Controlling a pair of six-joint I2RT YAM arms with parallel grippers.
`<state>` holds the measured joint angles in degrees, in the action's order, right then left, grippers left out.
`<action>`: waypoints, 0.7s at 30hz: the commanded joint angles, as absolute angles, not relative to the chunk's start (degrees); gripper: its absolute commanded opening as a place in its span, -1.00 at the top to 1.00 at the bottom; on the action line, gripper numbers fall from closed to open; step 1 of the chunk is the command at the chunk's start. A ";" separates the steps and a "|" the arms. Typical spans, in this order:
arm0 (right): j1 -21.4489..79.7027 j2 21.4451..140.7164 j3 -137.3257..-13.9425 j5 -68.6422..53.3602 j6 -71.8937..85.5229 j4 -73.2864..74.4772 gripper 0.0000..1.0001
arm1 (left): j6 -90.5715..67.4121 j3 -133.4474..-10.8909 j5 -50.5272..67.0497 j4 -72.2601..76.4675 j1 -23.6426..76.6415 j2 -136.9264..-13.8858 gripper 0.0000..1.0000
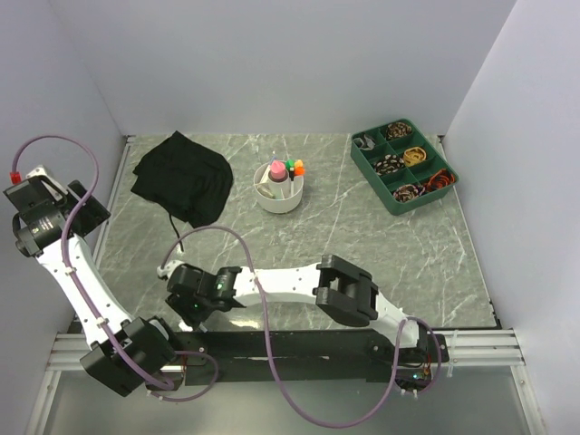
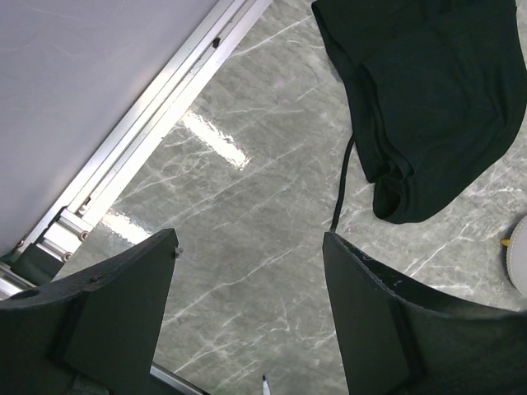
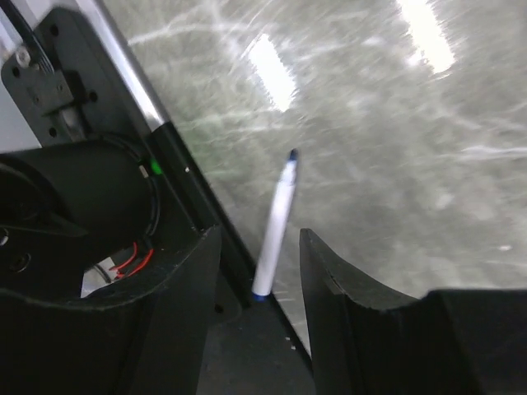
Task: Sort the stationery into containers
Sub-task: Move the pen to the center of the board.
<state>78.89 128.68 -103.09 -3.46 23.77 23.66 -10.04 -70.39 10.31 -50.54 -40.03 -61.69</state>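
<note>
A thin white pen (image 3: 276, 222) with a blue end lies at the table's near edge, against the black base plate. My right gripper (image 3: 258, 239) is open with one finger on each side of the pen, not gripping it; in the top view the right gripper (image 1: 190, 306) hides most of the pen. The pen tip also shows in the left wrist view (image 2: 264, 383). My left gripper (image 2: 249, 239) is open and empty above bare table at the left (image 1: 91, 210). The white bowl (image 1: 278, 195) holds a pink-capped bottle (image 1: 276, 170) and green (image 1: 288, 166) and orange (image 1: 298, 168) highlighters. The black bag (image 1: 181, 177) lies at the back left.
A green divided tray (image 1: 403, 166) with coiled bands and cables sits at the back right. The left arm's base motor (image 3: 74, 206) with wires is close beside the right gripper. A metal rail (image 2: 156, 115) runs along the table's left edge. White walls enclose three sides.
</note>
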 commanded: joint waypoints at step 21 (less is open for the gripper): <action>81.91 135.53 -97.74 8.26 24.35 25.05 0.46 | -8.62 -70.14 16.61 -51.24 -42.01 -59.94 -0.54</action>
<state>80.88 131.81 -102.45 6.22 23.77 22.20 -9.89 -70.28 14.81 -50.92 -41.67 -61.56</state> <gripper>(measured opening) 0.270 0.771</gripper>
